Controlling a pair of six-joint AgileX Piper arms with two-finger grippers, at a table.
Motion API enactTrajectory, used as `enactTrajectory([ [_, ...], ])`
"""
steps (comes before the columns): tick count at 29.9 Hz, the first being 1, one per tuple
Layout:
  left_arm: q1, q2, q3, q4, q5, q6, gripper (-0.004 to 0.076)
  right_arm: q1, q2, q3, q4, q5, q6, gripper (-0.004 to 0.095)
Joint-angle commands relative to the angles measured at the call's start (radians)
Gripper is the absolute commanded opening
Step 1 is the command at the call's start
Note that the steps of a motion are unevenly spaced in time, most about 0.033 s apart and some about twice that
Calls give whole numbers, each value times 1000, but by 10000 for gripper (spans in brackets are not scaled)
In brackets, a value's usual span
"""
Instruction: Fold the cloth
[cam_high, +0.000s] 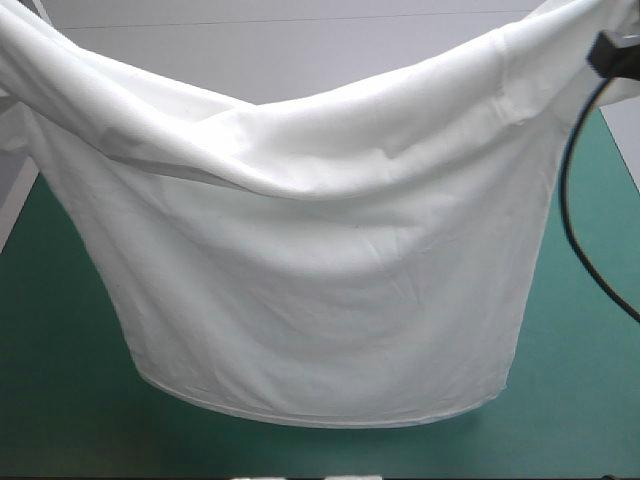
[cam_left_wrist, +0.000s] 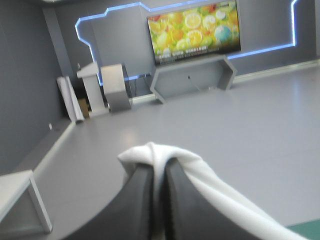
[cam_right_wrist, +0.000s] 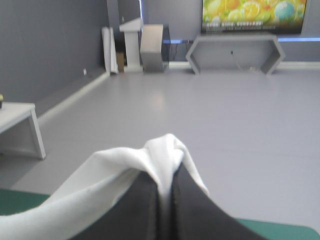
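T-shirt (cam_high: 330, 300): lifted over the table and held by both of my grippers, one at each upper corner. In the high view it hangs as a broad white sheet across most of the teal-green cover (cam_high: 585, 390). Its upper edge sags in a curve between the left and right hold points. Its lower hem runs roughly level toward the near edge of the table. Whether the hem touches the cover cannot be determined. Bare cover shows to the left, to the right and on the near side of the cloth.

Left gripper (cam_left_wrist: 159, 167): the black fingers (cam_left_wrist: 137, 205) are all but closed and clamp a bunch of white fabric. The fabric pokes out just past the tips, wraps over one finger and falls away beside it toward the cover.

Right gripper (cam_right_wrist: 166, 177): same condition. The black fingers (cam_right_wrist: 192, 215) are pressed together on a fold of the fabric, which stands up beyond the tips and drapes down beside the gripper toward the cover.

Both of my arms are raised.
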Motion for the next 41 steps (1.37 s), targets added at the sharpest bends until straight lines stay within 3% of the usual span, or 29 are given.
enactTrajectory([
  [1, -5, 6, 100, -8, -83, 9, -10, -3, 37, 75, -6, -102, -10, -18],
  [11, -5, 124, 412, -74, -305, 40, -10, -3, 199, 308, -20, -351, 23, -18],
  [19, -5, 370, 426, -239, -451, 140, -10, -3, 451, 320, -115, -549, 115, -18],
  [27, -5, 635, 426, -239, -649, 155, -10, -12, 701, 320, -120, -770, 123, -18],
  [31, -5, 738, 426, -239, -728, 155, -8, -14, 775, 320, -120, -806, 92, -5],
  [33, -5, 771, 426, -241, -768, 155, 15, -17, 787, 320, -118, -794, 101, 85],
  [34, -5, 780, 426, -243, -784, 155, 52, -23, 787, 320, -111, -789, 108, 177],
  [37, -5, 783, 424, -243, -804, 151, 258, -35, 785, 311, -111, -761, 147, 604],
  [39, -5, 774, 417, -243, -799, 151, 405, -44, 778, 281, -112, -696, 154, 832],
  [41, -5, 752, 397, -237, -755, 151, 515, -44, 766, 239, -120, -611, 148, 943],
])
